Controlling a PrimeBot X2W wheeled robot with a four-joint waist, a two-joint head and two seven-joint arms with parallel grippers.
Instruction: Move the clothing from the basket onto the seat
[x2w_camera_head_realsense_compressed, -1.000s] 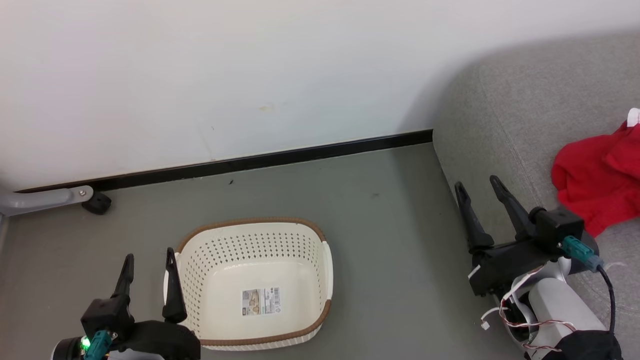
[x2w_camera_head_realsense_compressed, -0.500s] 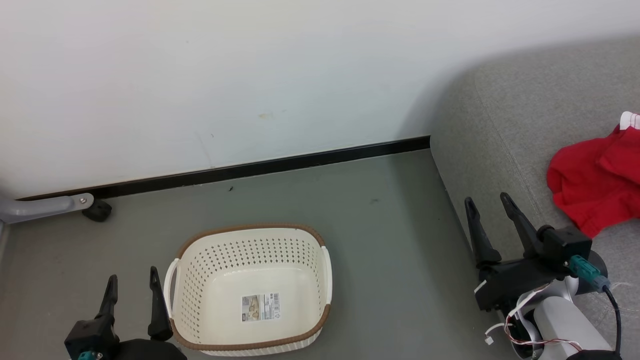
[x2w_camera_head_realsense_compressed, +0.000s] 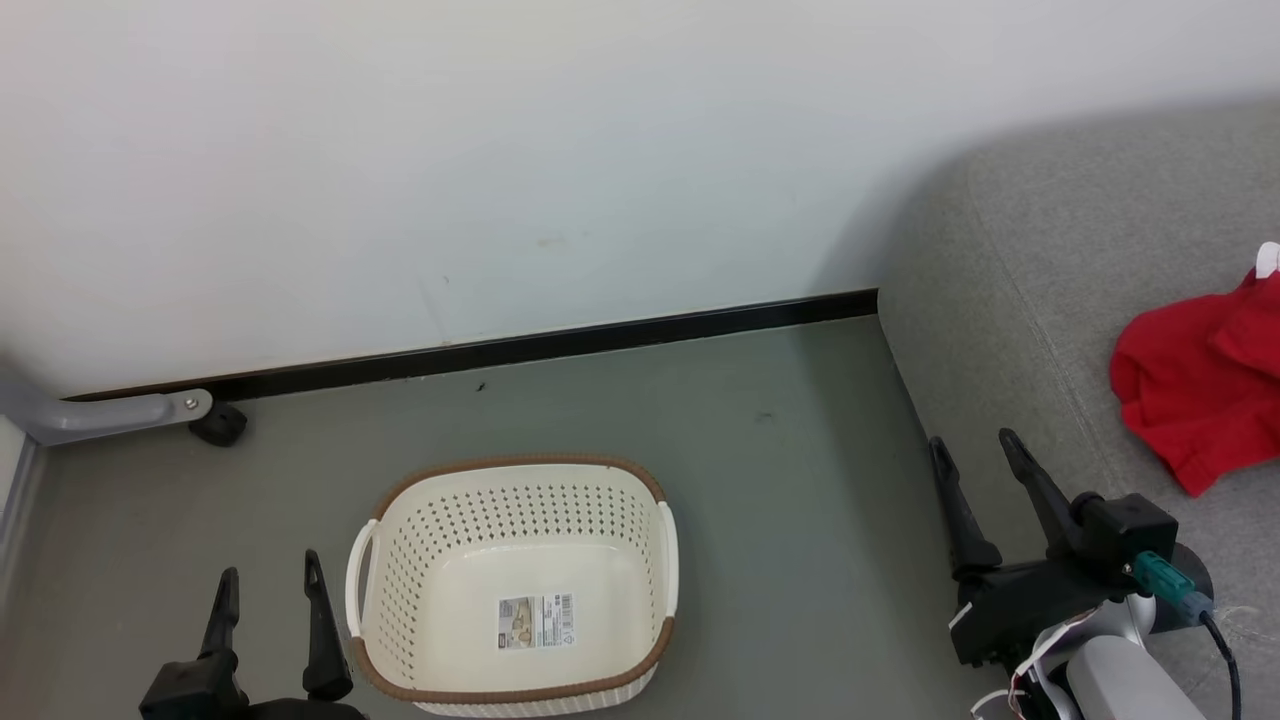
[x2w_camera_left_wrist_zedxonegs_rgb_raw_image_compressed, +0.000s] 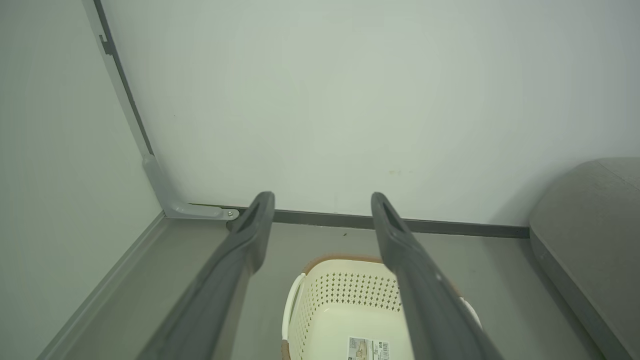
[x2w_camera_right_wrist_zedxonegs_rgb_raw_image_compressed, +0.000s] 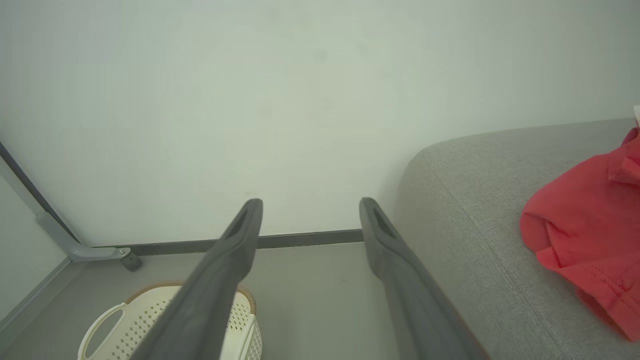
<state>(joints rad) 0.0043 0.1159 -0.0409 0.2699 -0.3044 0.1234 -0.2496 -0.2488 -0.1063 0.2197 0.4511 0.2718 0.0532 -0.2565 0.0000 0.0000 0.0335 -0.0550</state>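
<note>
clothing (x2w_camera_head_realsense_compressed: 1200, 380) on seat (x2w_camera_head_realsense_compressed: 1020, 300): soft, light, floppy, I'd pinch a bunched fold | basket (x2w_camera_head_realsense_compressed: 520, 463) empty | left fingers (x2w_camera_head_realsense_compressed: 318, 630) + right fingers (x2w_camera_head_realsense_compressed: 1035, 485) spread, empty

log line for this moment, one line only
basket: only sticker inside | clothing: lying on seat | left gripper: jaws open, nothing held | right gripper: jaws open, nothing held

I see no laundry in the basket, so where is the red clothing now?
At the head view's right edge, the clothing lies on the grey seat, apart from the right gripper.
</note>
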